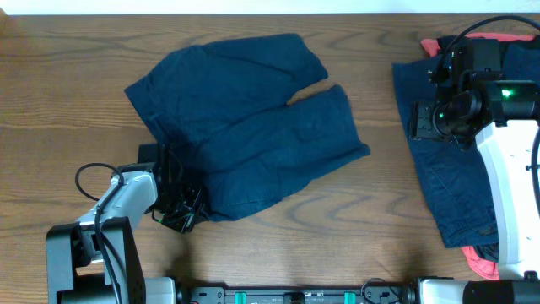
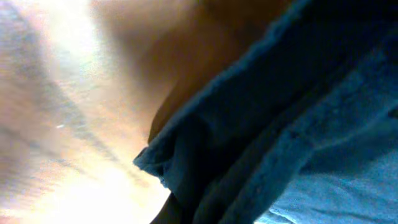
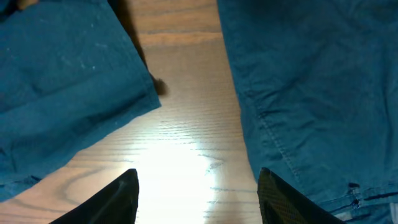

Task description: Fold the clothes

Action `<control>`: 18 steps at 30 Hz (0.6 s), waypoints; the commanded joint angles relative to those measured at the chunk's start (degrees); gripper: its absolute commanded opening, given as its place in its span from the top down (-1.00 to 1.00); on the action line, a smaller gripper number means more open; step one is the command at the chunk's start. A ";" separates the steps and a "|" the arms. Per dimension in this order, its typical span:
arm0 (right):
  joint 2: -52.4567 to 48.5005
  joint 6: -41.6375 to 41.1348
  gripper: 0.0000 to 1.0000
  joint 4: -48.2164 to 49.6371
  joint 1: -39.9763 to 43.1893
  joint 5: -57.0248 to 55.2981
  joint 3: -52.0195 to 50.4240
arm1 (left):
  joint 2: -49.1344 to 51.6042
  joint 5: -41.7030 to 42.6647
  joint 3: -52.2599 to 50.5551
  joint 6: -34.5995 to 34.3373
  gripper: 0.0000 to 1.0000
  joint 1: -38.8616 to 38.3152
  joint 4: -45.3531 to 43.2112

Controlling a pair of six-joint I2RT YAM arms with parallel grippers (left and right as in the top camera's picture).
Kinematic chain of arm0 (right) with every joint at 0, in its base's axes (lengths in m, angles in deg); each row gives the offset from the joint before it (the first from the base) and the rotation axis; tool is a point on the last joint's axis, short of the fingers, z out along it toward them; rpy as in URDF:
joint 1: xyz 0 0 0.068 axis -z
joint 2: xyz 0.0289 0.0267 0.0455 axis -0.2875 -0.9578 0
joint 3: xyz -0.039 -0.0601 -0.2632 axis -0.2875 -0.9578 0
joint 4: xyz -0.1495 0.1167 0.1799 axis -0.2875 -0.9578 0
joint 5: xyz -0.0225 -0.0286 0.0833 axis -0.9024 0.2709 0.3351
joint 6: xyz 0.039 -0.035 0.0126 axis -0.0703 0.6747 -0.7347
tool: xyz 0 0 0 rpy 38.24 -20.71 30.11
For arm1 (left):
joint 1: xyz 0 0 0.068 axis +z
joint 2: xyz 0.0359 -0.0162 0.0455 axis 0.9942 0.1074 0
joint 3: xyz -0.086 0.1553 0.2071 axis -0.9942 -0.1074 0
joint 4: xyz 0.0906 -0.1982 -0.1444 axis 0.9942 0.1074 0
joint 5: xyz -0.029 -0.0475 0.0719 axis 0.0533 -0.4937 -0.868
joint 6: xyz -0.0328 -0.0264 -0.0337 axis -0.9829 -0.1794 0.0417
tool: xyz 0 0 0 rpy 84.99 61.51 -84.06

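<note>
The navy shorts [image 1: 245,118] lie spread in the middle of the table, legs pointing right. My left gripper [image 1: 175,203] is at their lower-left corner. The left wrist view is blurred and filled by a navy fabric edge [image 2: 280,124] held over the wood, with one dark finger [image 2: 177,211] pressed against it, so the gripper looks shut on the shorts. My right gripper [image 1: 416,122] is open and empty [image 3: 199,183] above bare wood, between the shorts' leg hem [image 3: 62,74] and another navy garment [image 3: 311,81].
At the right is a pile: a long navy garment [image 1: 447,177] over coral-red fabric, which shows at the back [image 1: 434,42] and the front [image 1: 483,267]. The right arm's white body [image 1: 515,194] lies over the pile. The wooden table [image 1: 67,110] surrounds the clothes.
</note>
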 commanded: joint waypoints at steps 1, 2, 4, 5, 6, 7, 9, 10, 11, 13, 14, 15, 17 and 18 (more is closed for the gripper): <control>-1.53 1.90 -0.19 -0.26 -0.09 6.56 -0.76 | 0.37 -3.48 -0.83 3.72 0.88 -0.13 2.40; -1.84 1.86 -0.18 -0.09 -0.37 7.72 -1.55 | 0.37 -3.48 -0.85 4.66 0.88 -0.13 3.10; -2.60 1.09 -0.24 0.94 -1.20 8.33 -4.07 | 0.37 -3.48 -0.83 6.01 0.88 -0.13 4.44; -2.95 0.13 -0.26 1.73 -1.49 8.37 -5.40 | 0.37 -3.48 -0.85 6.54 0.88 -0.13 4.87; -3.34 -1.75 -0.31 2.86 -1.79 8.44 -7.17 | 0.37 -3.48 -0.85 7.28 0.87 -0.13 5.09; -3.72 -3.63 -0.34 4.13 -2.03 9.27 -8.98 | 0.37 -3.50 -0.85 7.91 0.88 -0.13 5.14; -4.39 -6.21 -0.35 7.56 -2.47 13.86 -12.66 | 0.37 -3.50 -0.83 8.20 0.87 -0.13 5.11; -4.72 -7.32 -0.35 9.86 -2.82 17.07 -14.73 | 0.37 -3.50 -0.85 8.20 0.88 -0.13 5.11; -4.98 -8.52 -0.35 11.96 -3.19 19.56 -16.48 | 0.37 -3.50 -0.85 8.20 0.87 -0.13 5.11; -5.44 -12.74 -0.33 17.00 -4.28 22.73 -20.55 | 0.37 -3.50 -0.85 8.20 0.88 -0.13 5.11; -5.62 -15.67 -0.33 19.56 -5.03 22.86 -22.69 | 0.37 -3.50 -0.85 8.37 0.88 -0.13 5.11; -5.68 -18.12 -0.33 21.75 -5.75 22.84 -24.57 | 0.37 -3.50 -0.85 8.46 0.87 -0.13 5.11; -5.68 -22.88 -0.33 26.27 -7.19 22.86 -28.17 | 0.37 -3.52 -0.85 8.81 0.88 -0.13 5.25; -5.68 -24.48 -0.33 27.82 -7.74 22.86 -29.40 | 0.37 -3.50 -0.85 8.81 0.87 -0.13 5.29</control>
